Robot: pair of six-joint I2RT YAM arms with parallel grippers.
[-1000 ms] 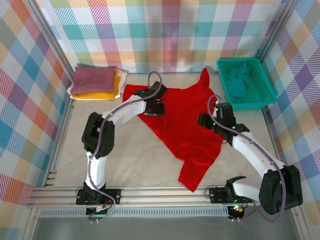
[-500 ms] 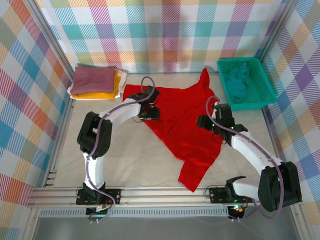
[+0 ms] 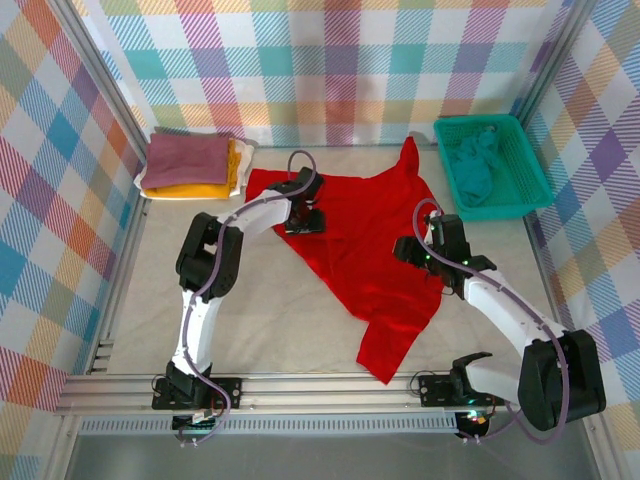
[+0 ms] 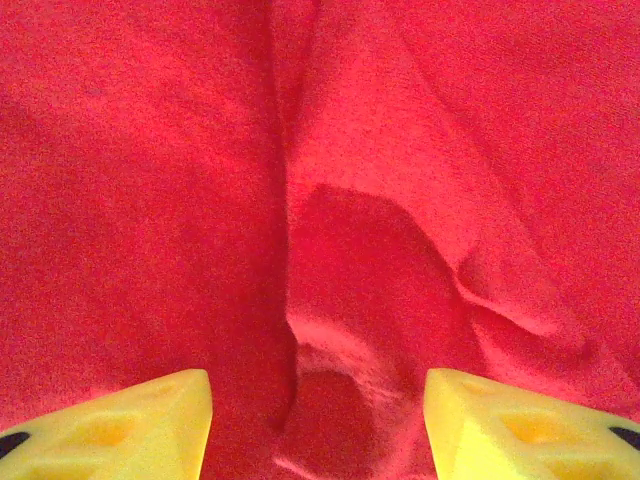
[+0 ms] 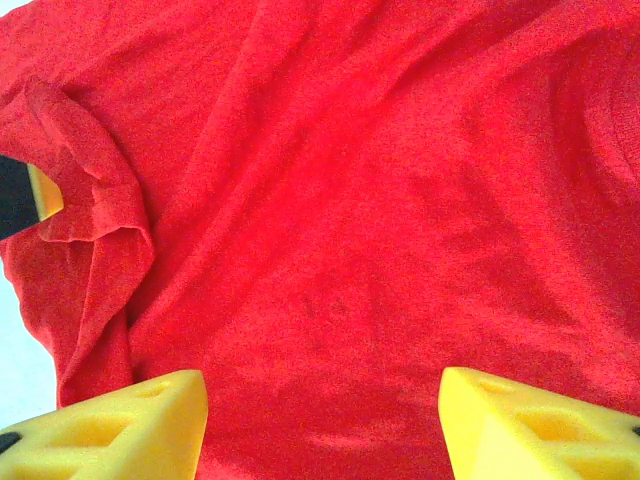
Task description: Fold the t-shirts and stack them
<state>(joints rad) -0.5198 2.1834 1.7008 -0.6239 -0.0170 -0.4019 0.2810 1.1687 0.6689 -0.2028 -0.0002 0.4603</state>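
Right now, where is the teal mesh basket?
In the top view, the teal mesh basket sits at the far right corner of the table, just right of the spread red t-shirt.

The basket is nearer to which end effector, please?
Right. The right end effector hangs left of the basket; the left end effector is much farther left.

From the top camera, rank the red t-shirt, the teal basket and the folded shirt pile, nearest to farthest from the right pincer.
1. Red t-shirt, mid-table, directly beneath the right pincer.
2. Teal basket, far right corner.
3. Folded shirt pile, far left corner.
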